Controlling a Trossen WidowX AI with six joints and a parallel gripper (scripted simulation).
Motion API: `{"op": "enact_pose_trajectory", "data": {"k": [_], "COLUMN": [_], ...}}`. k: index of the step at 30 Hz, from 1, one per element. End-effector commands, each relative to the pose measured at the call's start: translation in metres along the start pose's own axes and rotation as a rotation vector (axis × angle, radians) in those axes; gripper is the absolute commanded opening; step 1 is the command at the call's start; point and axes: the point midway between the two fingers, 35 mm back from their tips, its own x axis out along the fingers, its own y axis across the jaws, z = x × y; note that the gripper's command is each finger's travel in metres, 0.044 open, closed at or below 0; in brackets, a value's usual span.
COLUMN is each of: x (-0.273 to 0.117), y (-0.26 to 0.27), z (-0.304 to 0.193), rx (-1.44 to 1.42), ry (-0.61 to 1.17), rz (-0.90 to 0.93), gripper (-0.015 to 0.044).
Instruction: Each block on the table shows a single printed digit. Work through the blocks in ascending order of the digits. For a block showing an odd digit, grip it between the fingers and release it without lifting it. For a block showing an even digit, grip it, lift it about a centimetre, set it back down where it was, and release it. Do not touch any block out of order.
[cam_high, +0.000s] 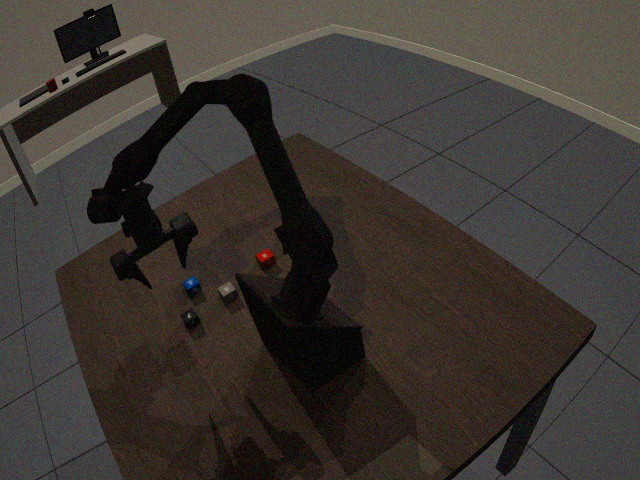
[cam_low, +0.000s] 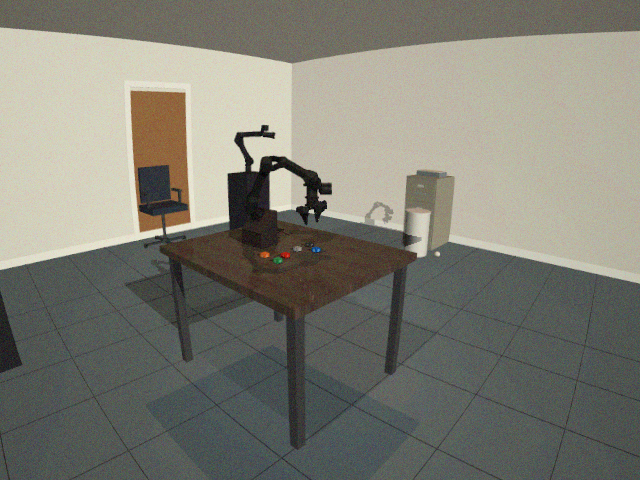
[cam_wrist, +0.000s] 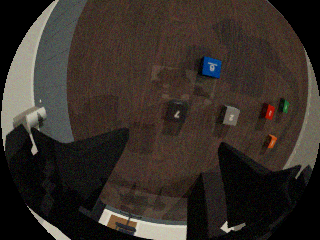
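Brown, wood-grained, the bench (cam_high: 439, 289) (cam_low: 289, 279) (cam_wrist: 125, 60) bears small cubes: blue (cam_high: 191, 285) (cam_low: 315, 249) (cam_wrist: 211, 67), black (cam_high: 190, 318) (cam_low: 309, 244) (cam_wrist: 176, 111), grey (cam_high: 227, 292) (cam_low: 297, 248) (cam_wrist: 230, 115), red (cam_high: 265, 258) (cam_low: 285, 255) (cam_wrist: 268, 111), green (cam_low: 278, 260) (cam_wrist: 284, 105) and orange (cam_low: 264, 254) (cam_wrist: 271, 141). In the top view, blue lies left of grey, black nearer, red to the far right. The matte black arm (cam_high: 273, 149) (cam_low: 281, 162) arches high, its end effector (cam_high: 168, 277) (cam_low: 311, 222) (cam_wrist: 175, 140) pointing down above the bench, fingers wide open, gripping nothing.
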Motion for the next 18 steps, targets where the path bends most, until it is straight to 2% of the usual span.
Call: {"op": "enact_pose_trajectory", "data": {"k": [1, 3, 5, 18], "x": [-0.001, 0.0, 0.001, 0.001], "y": [-0.02, -0.042, -0.051, -0.051], "z": [0.041, 0.071, 0.082, 0.082], "rx": [0.01, 0.012, 0.013, 0.013], "ry": [-0.003, -0.005, -0.005, -0.005], "rz": [0.004, -0.001, -0.003, -0.003], "gripper": [0.04, 0.04, 0.04, 0.04]}}
